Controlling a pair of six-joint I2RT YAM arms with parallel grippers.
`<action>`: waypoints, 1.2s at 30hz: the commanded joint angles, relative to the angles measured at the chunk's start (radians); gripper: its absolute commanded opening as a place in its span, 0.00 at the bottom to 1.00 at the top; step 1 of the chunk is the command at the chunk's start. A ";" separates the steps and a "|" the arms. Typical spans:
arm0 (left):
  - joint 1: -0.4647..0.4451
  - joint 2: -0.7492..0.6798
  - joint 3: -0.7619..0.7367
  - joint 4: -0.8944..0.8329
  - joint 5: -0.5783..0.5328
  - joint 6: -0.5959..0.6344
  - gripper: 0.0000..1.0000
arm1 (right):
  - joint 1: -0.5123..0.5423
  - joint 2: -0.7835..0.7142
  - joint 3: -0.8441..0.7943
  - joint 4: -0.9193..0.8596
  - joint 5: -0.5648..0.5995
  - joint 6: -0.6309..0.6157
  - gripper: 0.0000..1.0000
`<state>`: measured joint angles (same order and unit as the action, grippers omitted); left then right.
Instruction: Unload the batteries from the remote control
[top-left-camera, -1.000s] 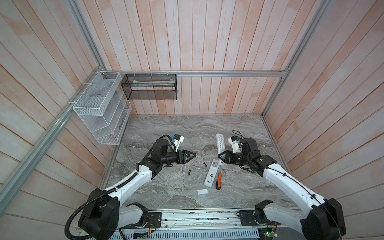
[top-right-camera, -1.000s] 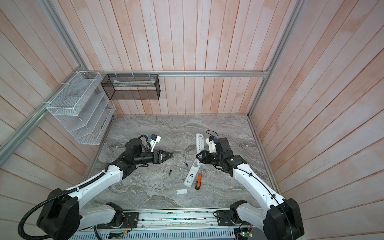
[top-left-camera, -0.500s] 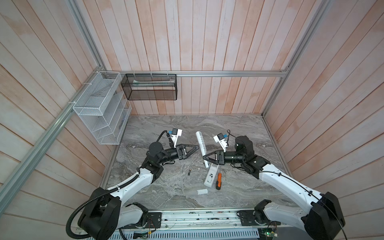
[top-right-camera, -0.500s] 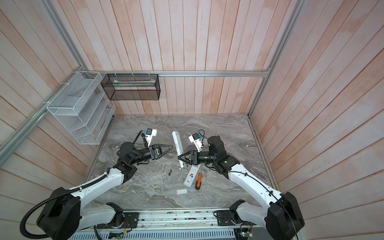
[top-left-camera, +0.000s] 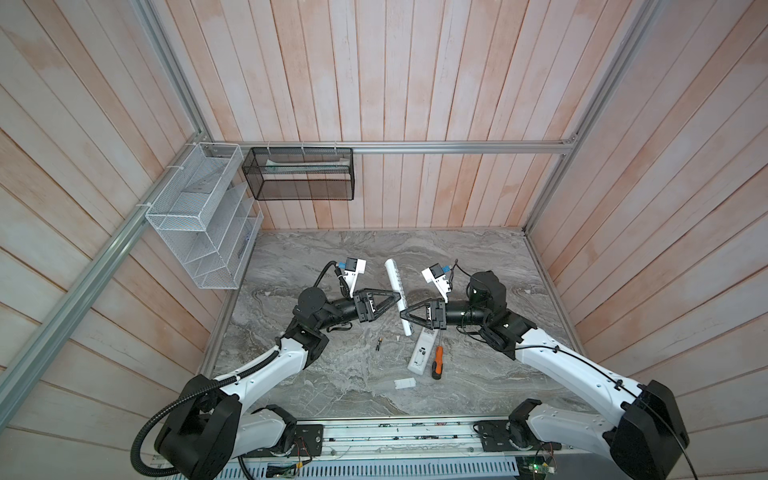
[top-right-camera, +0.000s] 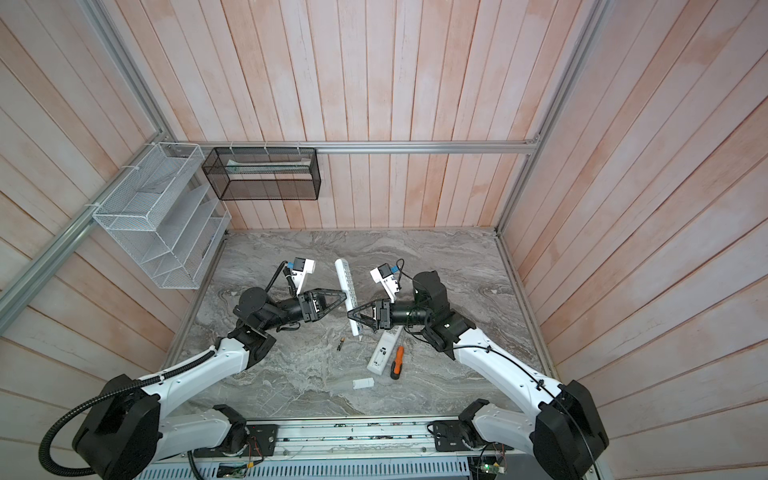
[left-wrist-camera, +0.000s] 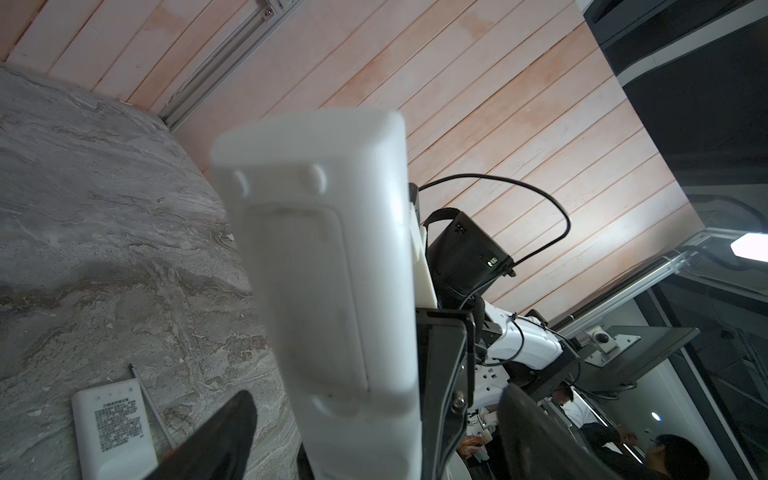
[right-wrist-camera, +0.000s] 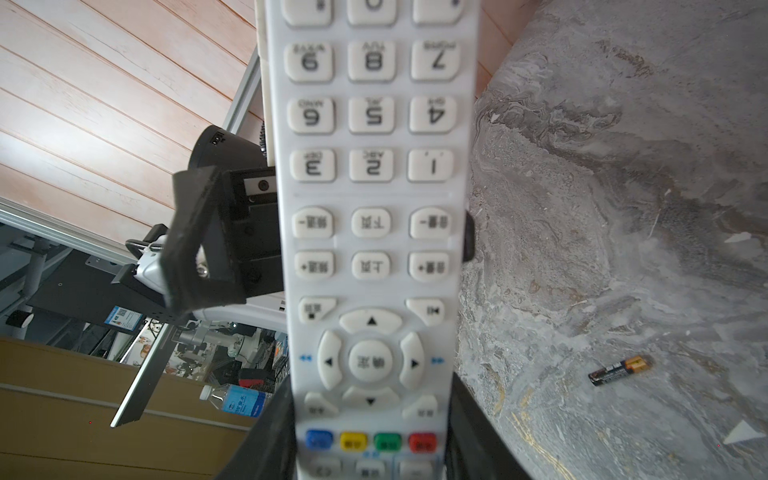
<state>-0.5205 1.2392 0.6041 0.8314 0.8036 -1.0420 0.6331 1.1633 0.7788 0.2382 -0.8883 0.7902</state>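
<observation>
Aloft, long white remote (top-left-camera: 393, 277) tight in right gripper (top-left-camera: 404, 320), left gripper (top-left-camera: 397, 300) wide apart; below, slim black-and-gold battery (right-wrist-camera: 619, 371) on table (top-left-camera: 332, 257).

Both top views look steeply down from high above the front edge onto the whole marble table (top-left-camera: 332, 386), which fills the lower frame. Both wrist views sit close against the white remote (right-wrist-camera: 370, 249), facing its opposite sides.

This is a lab. Wood walls (top-left-camera: 415, 83) and metal bars (top-left-camera: 457, 147) make a small test booth. Outside are a person (left-wrist-camera: 673, 459) and a water bottle (right-wrist-camera: 239, 401).
</observation>
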 joint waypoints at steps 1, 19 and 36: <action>-0.014 0.013 -0.013 0.092 -0.008 -0.028 0.94 | 0.016 -0.010 0.014 0.114 -0.047 0.046 0.17; -0.032 0.048 -0.010 0.212 -0.006 -0.088 0.69 | 0.053 0.009 0.028 0.112 -0.026 0.045 0.20; 0.007 -0.031 0.276 -0.849 -0.079 0.551 0.41 | -0.080 -0.102 0.015 -0.172 0.134 -0.056 0.73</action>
<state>-0.5289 1.2301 0.7746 0.3817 0.7868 -0.7872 0.5911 1.1103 0.7826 0.1520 -0.8177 0.7712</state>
